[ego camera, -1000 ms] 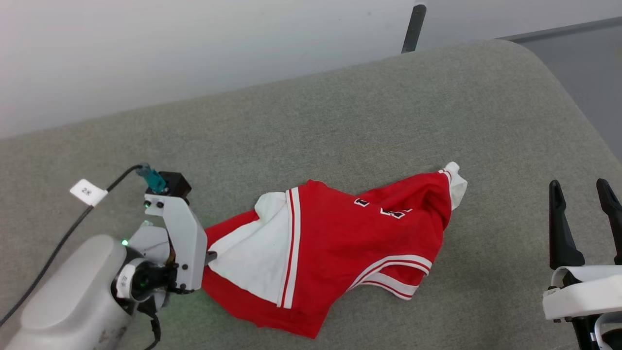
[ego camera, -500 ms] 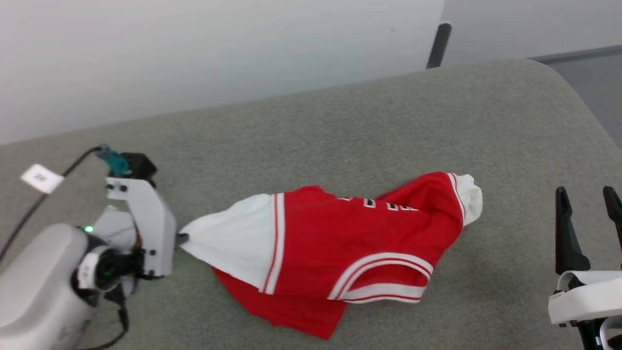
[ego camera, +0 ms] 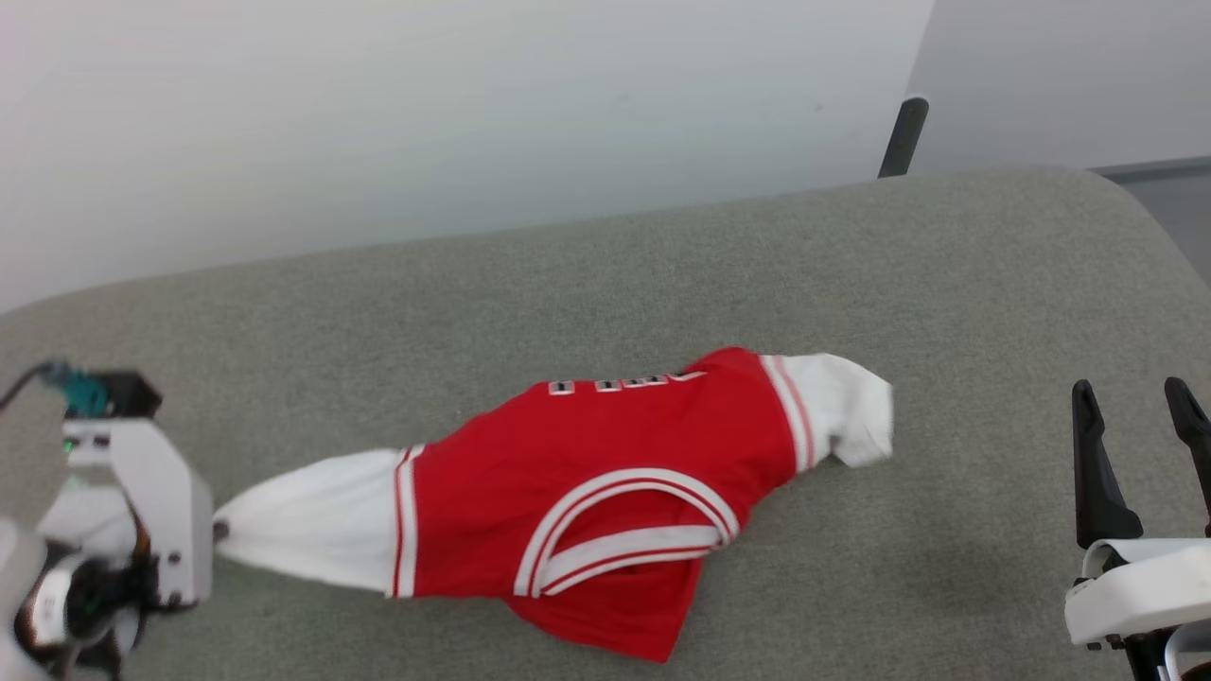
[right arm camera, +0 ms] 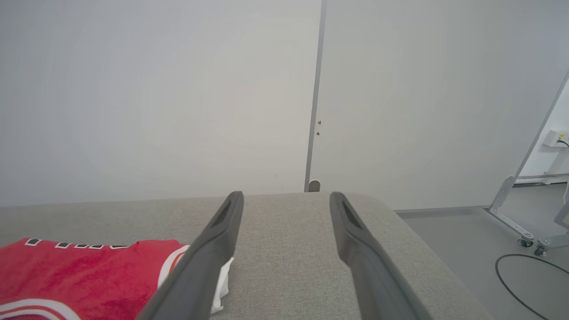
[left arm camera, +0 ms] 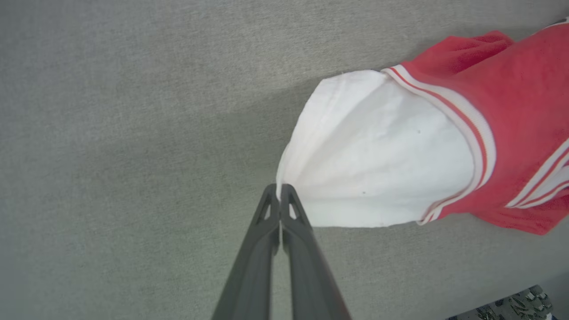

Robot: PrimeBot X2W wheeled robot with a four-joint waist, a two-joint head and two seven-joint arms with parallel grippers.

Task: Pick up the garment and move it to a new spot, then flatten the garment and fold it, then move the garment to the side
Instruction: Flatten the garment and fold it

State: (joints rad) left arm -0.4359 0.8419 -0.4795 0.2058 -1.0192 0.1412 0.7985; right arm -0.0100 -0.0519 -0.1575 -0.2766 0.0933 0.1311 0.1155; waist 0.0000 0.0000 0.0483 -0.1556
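Observation:
The garment (ego camera: pixel 587 492), a red jersey with white sleeves and striped trim, lies stretched out across the grey padded table (ego camera: pixel 568 284). My left gripper (ego camera: pixel 219 532) at the lower left is shut on the tip of its white sleeve (left arm camera: pixel 378 155), which is pulled taut toward it. In the left wrist view the left gripper (left arm camera: pixel 280 189) pinches the sleeve's edge with its two fingers pressed together. The garment (right arm camera: pixel 80 275) also lies at the lower left of the right wrist view. My right gripper (ego camera: pixel 1131 397) hangs open at the lower right, apart from the garment, and the right gripper (right arm camera: pixel 286 198) holds nothing.
The table's rounded right end (ego camera: pixel 1154 246) drops off toward grey floor. A dark post (ego camera: pixel 901 137) stands behind the table against a pale wall. In the right wrist view a wheeled metal frame (right arm camera: pixel 515 213) and a cable loop (right arm camera: pixel 524 284) are on the floor to the right.
My left gripper has dragged the garment leftward by its sleeve, drawing it out long and flatter. The head camera has also shifted. The right gripper stays open and still.

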